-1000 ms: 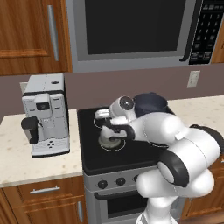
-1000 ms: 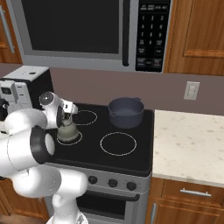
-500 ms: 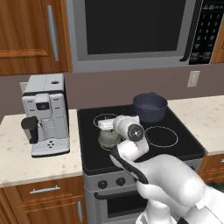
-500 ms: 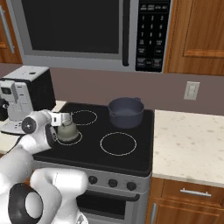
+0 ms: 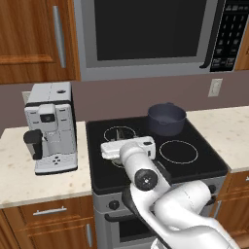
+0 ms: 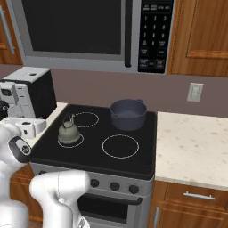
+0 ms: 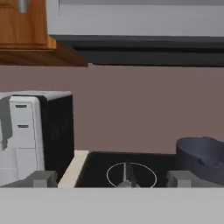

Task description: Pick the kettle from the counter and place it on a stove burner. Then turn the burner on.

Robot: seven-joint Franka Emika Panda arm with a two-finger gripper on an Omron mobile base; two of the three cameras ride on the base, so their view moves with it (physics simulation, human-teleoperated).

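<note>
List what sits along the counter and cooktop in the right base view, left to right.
coffee machine → kettle on a front burner ring → dark pot at the back → bare counter

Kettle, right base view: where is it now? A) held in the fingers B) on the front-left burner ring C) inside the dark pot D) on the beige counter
B: the kettle sits upright on the front-left stove burner of the black cooktop, apart from the pot behind it.

Kettle [image 6: 69, 132] on front-left burner [image 6: 71, 141], pot [image 6: 128, 113] behind-right.
</note>
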